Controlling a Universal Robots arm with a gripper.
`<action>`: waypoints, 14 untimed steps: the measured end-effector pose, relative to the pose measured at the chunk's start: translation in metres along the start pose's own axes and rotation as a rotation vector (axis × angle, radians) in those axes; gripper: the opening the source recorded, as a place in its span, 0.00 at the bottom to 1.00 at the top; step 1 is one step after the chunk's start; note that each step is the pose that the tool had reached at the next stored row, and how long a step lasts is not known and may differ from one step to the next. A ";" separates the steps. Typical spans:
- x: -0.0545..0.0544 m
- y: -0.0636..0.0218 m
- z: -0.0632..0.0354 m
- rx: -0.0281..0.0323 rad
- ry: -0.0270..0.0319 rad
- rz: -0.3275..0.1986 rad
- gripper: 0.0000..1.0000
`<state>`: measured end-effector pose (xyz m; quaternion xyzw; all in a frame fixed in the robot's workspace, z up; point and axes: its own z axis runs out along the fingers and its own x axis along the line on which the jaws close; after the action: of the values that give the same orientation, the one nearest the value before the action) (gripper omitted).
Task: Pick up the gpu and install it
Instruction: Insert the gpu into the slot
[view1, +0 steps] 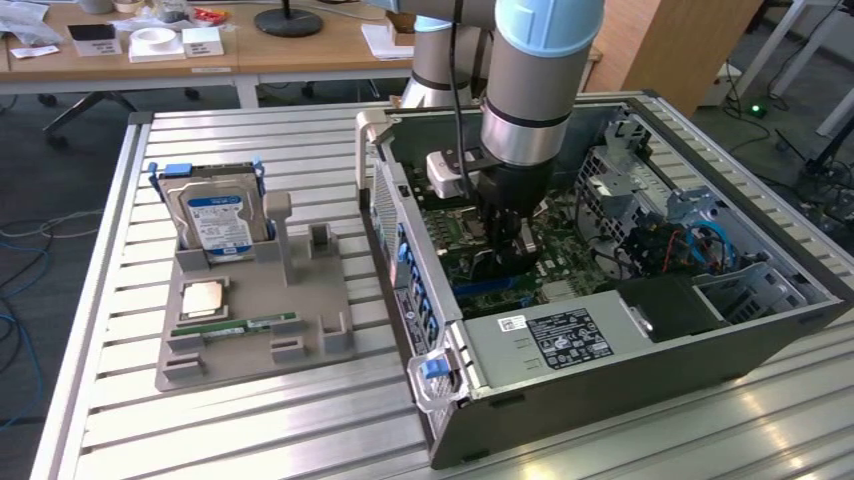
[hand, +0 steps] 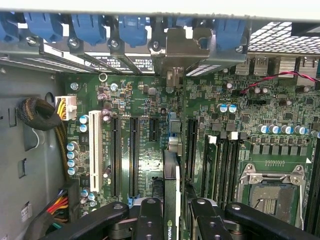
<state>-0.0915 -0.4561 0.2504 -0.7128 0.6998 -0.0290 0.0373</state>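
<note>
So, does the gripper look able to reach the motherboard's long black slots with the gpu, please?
Probably yes: the gripper holds the gpu edge-on above the motherboard, the case side is open, and no cable crosses the slots.

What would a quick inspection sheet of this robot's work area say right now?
Surface: slatted metal table, bearing a grey parts holder and an open computer case.
Job's things: gpu edge-on over the motherboard slots, inside the case.
Clutter: hard drive, processor chip and memory stick in the holder.
Grippers: gripper shut on the gpu.
Cables: black braided bundle and blue cables inside the case.
Surroundings: wooden desks beyond the table; loose cables on the floor.
</note>
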 end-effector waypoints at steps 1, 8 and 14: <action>0.000 0.0000 0.0000 0.0000 -0.0001 0.000 0.26; 0.000 0.0006 0.0006 0.0043 0.0002 0.000 0.26; 0.000 0.0010 0.0006 0.0052 0.0002 0.000 0.26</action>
<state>-0.0924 -0.4563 0.2497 -0.7128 0.6996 -0.0309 0.0391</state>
